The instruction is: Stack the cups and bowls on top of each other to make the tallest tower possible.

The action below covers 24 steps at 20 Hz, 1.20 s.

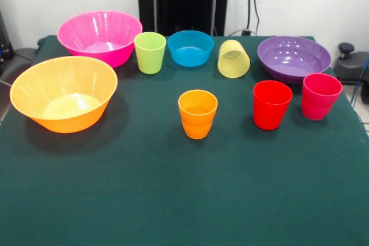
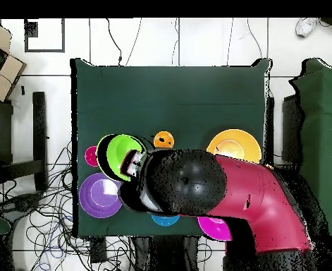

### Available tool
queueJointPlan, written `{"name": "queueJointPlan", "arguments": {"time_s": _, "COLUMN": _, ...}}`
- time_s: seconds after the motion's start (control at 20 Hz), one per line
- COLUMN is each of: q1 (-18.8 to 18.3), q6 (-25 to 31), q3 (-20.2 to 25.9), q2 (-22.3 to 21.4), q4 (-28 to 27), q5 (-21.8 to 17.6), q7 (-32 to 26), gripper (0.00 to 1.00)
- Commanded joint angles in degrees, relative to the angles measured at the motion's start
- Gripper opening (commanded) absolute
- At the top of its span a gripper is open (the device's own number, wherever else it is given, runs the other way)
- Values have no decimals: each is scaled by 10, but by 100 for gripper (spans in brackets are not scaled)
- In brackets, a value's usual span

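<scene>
In the front view, the orange ribbed cup (image 1: 198, 113) stands upright mid-table. The red cup (image 1: 271, 104) and pink-red cup (image 1: 320, 96) stand to its right. The lime green cup (image 1: 150, 52), small blue bowl (image 1: 190, 48) and pale yellow cup (image 1: 234, 58), which lies on its side, sit in the far row. That row lies between the pink bowl (image 1: 100, 36) and the purple bowl (image 1: 293, 57). The orange bowl (image 1: 63, 93) is at the left. No arm shows in this view. In the overhead view my gripper (image 2: 134, 164) holds the small light green bowl (image 2: 117, 155) by its rim, high above the table.
The red arm (image 2: 260, 205) and its black head (image 2: 186, 182) hide the table's middle in the overhead view. Around them show the orange cup (image 2: 163, 140), orange bowl (image 2: 233, 146), purple bowl (image 2: 98, 196) and pink-red cup (image 2: 91, 156). Cables lie on the floor at the left.
</scene>
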Motion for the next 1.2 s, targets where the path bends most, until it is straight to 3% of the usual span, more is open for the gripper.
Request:
{"name": "queueJointPlan", "arguments": {"time_s": 0.05, "q1": 14, "q6": -48, "q3": -33, "q2": 48, "q4": 61, "q5": -53, "q7": 1, "gripper": 0}}
{"name": "queueJointPlan", "arguments": {"time_s": 1.05, "q1": 21, "q6": -79, "q3": -50, "q2": 55, "q4": 74, "q5": -68, "q7": 3, "gripper": 0}}
{"name": "queueJointPlan", "arguments": {"time_s": 1.2, "q1": 21, "q6": -67, "q3": -50, "q2": 78, "q4": 40, "q5": -90, "q7": 11, "gripper": 0}}
